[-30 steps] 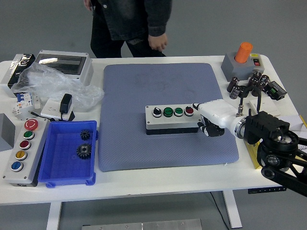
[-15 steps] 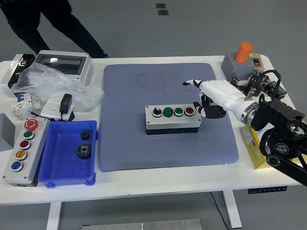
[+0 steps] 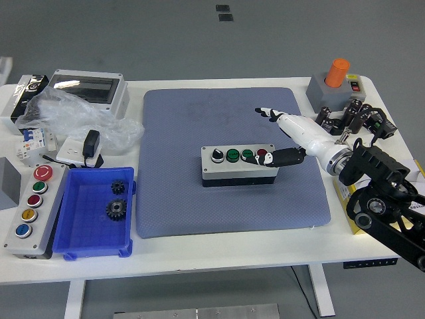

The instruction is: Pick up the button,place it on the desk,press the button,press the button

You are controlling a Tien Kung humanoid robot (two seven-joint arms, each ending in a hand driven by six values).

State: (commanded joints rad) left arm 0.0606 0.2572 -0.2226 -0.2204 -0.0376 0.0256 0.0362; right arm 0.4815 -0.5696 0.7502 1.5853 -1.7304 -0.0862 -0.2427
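A blue bin point(image 3: 73, 226) with two black gears point(image 3: 116, 208) sits near the table's point(image 3: 219, 256) front left. Mid-table, the four-button control box point(image 3: 239, 166) lies on the blue-grey mat point(image 3: 199, 199). The right hand point(image 3: 292, 136) holds nothing: one dark finger point(image 3: 279, 157) reaches past the box's red button point(image 3: 261, 155), another finger points away. Farther back stands an orange-capped button box point(image 3: 335, 83).

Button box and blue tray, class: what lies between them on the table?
In the head view, only bare blue-grey mat lies between the button box and the blue tray; then a thin strip of white table.
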